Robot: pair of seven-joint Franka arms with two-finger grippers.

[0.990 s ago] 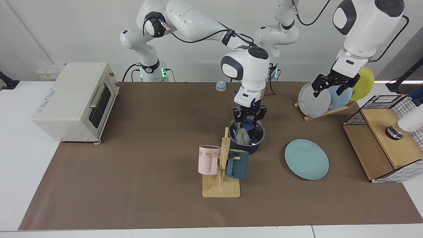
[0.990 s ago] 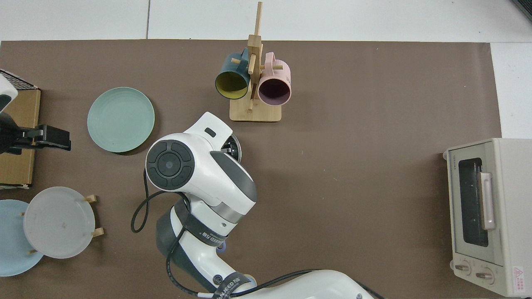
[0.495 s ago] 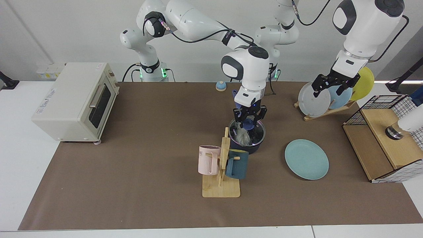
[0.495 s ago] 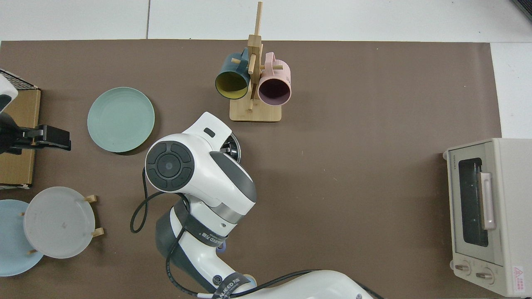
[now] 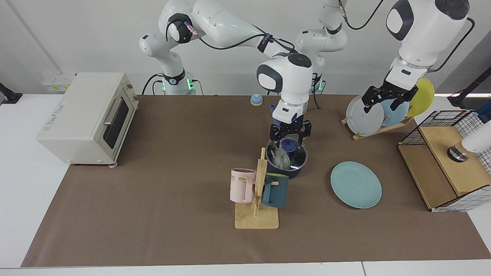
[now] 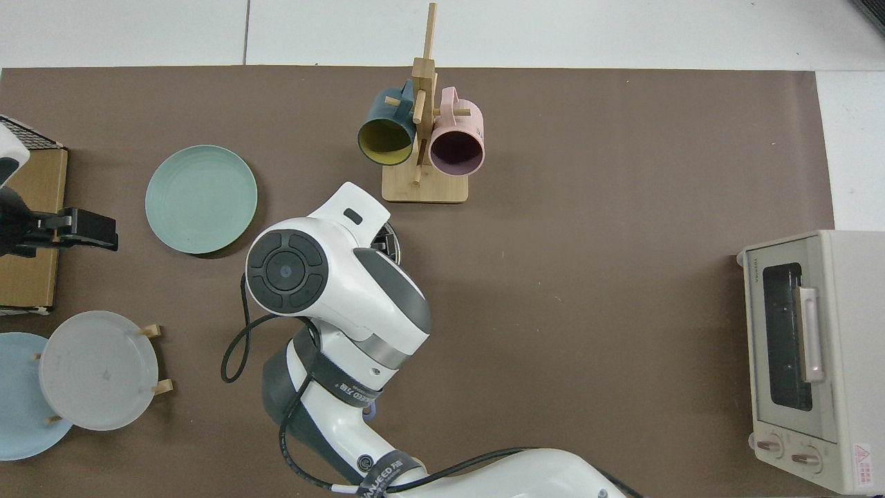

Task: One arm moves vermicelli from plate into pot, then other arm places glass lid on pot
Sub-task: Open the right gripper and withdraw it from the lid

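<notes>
The navy pot (image 5: pixel 292 171) stands mid-table behind the mug rack, its blue handle pointing toward the arms. The glass lid (image 5: pixel 297 155) lies on it with its blue knob (image 5: pixel 287 144) showing. White vermicelli (image 5: pixel 282 161) is visible through the glass. My right gripper (image 5: pixel 290 136) hangs open just above the knob, holding nothing. The teal plate (image 5: pixel 356 184) (image 6: pixel 200 199) lies bare to the pot's right. My left gripper (image 5: pixel 388 101) waits open in the air by the plate rack. From above, the right arm's wrist hides nearly all of the pot (image 6: pixel 391 241).
A wooden mug rack (image 5: pixel 257 220) with a pink mug (image 5: pixel 242 186) and a dark teal mug (image 5: pixel 275 190) stands just in front of the pot. A toaster oven (image 5: pixel 86 117) sits far left. A plate rack (image 5: pixel 378 113) and a wire basket (image 5: pixel 445 161) are at the right.
My right gripper has risen a little off the lid's knob, which now shows whole beneath it. The lid stays on the pot. The left arm has not moved.
</notes>
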